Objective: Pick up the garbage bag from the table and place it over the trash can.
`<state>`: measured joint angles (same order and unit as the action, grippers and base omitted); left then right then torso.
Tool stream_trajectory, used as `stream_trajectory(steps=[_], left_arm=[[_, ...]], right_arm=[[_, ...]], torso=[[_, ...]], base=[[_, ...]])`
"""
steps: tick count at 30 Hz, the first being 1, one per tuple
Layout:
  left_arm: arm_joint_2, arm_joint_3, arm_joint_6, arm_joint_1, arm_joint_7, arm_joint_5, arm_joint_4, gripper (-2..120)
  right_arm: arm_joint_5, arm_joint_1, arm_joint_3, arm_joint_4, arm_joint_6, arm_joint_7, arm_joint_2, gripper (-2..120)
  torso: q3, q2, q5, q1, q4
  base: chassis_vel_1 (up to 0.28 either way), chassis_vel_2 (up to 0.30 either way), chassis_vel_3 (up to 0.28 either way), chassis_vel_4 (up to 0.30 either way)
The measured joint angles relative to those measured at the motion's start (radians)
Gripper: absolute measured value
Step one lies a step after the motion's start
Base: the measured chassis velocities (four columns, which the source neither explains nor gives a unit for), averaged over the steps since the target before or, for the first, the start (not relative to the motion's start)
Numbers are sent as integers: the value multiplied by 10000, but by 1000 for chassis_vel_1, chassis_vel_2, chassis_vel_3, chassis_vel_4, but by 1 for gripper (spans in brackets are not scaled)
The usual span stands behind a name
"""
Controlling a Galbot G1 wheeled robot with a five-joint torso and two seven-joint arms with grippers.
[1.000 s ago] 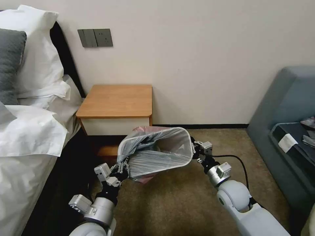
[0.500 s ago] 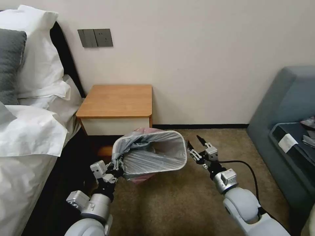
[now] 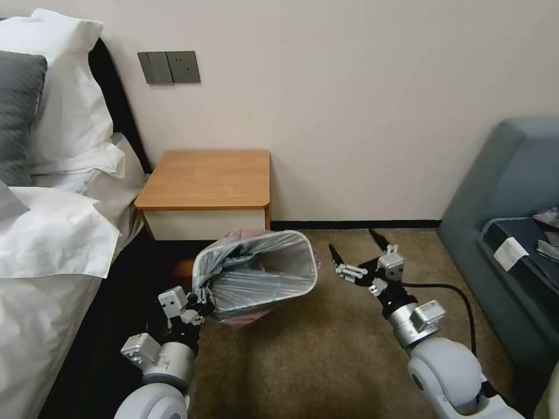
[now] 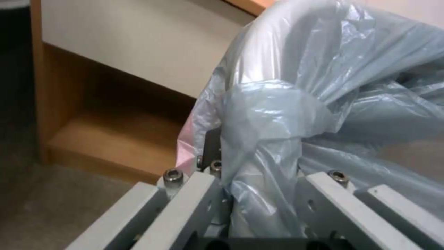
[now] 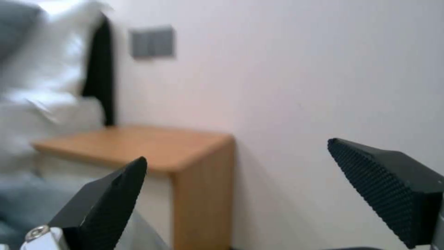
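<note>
Head view: left pincer [image 3: 201, 295] grips garbage bag [image 3: 256, 273]; right pincer [image 3: 355, 251] spread.

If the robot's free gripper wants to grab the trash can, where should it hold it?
Probably the rolled rim of the trash can on its right side, coming in from the right. That edge faces the open right gripper, which is close by over the carpet. The garbage bag already lines the mouth, and the left gripper pinches the bag at the opposite side.

Even, soft indoor light (right wrist view blurred), dark shadow beside bed [image 3: 52, 244]
</note>
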<state>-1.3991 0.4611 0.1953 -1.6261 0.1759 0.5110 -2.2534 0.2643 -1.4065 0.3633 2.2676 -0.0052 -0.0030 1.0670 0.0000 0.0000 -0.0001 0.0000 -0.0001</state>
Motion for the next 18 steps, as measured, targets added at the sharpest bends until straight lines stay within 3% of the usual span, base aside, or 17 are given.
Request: stream_trajectory(steps=[3, 4, 7, 9, 11, 13, 18], left_arm=[[125, -90, 260, 127, -19, -878, 68, 3], [125, -90, 260, 127, -19, -878, 68, 3], [168, -169, 438, 222, -26, -1592, 137, 3], [169, -212, 491, 244, -23, -1758, 141, 3], [129, -370, 643, 290, -25, -2376, 148, 3], [116, -404, 667, 299, -25, -2506, 153, 3], [-11, -652, 807, 377, -12, -3172, 202, 3]], right_arm=[[34, 196, -579, 1026, -559, -436, -1079, 96], [34, 196, -579, 1026, -559, -436, -1079, 96], [24, 696, -959, 1322, -1070, -909, -2342, 84], [22, 941, -1108, 1346, -1222, -1028, -2734, 80], [19, 2032, -1884, 1424, -1991, -1185, -3776, 68], [24, 2332, -2147, 1430, -2220, -1191, -3948, 65], [103, 4451, -4321, 1096, -3602, -1298, -4379, 43]], torso=[[0, 0, 2, 0, -1], [0, 0, 2, 0, -1], [0, 0, 3, 0, 1], [0, 0, 3, 0, 0], [0, 0, 1, 0, 0], [0, 0, 2, 0, 0], [1, 0, 7, 0, 1]], base=[[0, 0, 0, 0], [0, 0, 0, 0], [0, 0, 0, 0], [0, 0, 0, 0], [0, 0, 0, 0], [0, 0, 0, 0], [0, 0, 0, 0]])
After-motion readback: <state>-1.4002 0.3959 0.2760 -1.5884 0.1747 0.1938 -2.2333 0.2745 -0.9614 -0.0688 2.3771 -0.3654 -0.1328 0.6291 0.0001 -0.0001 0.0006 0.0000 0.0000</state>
